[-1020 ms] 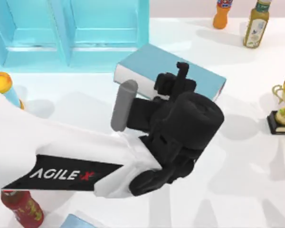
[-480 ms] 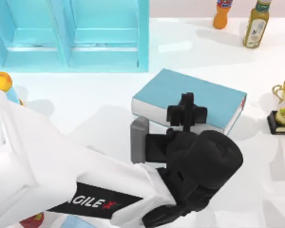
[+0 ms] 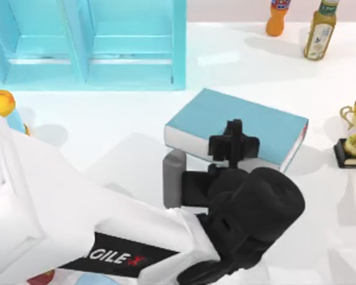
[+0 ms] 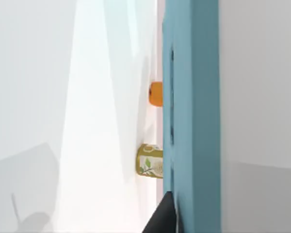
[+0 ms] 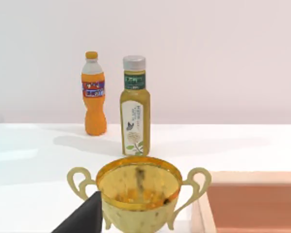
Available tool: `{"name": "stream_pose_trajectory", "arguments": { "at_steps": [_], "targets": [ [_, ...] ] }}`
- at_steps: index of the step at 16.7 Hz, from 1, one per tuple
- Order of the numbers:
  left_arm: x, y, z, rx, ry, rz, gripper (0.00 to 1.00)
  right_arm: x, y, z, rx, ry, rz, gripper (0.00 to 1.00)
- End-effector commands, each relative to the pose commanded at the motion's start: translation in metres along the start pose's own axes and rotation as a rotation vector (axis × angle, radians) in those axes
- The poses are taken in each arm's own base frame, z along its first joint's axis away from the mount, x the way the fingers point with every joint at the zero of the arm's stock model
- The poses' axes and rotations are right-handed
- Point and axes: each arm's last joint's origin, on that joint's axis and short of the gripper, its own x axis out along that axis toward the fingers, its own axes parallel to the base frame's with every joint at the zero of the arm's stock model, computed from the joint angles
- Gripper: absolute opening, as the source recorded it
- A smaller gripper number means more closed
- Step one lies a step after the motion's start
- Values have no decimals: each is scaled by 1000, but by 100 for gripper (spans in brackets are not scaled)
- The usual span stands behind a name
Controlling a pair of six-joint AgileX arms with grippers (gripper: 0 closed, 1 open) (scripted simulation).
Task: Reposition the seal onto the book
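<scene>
From above, the book (image 3: 249,127) was held level over the worktop (image 3: 107,130), right of centre, its long axis slanting from upper left down to lower right. The left claw (image 3: 233,142) held it by its near edge; how far apart its fingers were I could not tell. In the left wrist view, the book's (image 4: 194,97) cover ran edge-on. The right wrist view faced a gold trophy (image 5: 138,194) and two bottles (image 5: 134,111).

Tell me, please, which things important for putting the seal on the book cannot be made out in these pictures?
- Top view: the left gripper holds up the book; its black body hides the fingers, and any seal beneath them.
- Left wrist view: the book blocks what lies past it, and the bottles beyond are partly covered.
- Right wrist view: the gold trophy is cut off by the picture edge.
</scene>
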Motion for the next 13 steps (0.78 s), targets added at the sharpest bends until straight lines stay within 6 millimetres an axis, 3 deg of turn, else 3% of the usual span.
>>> {"name": "stream_pose_trajectory", "arguments": {
  "at_steps": [8,11,13],
  "targets": [
    [9,30,1,6,-3,5,0,0,0,0,0,0,0,100],
    [10,31,1,6,-3,5,0,0,0,0,0,0,0,100],
    [10,31,1,6,-3,5,15,0,0,0,0,0,0,100]
  ]
}}
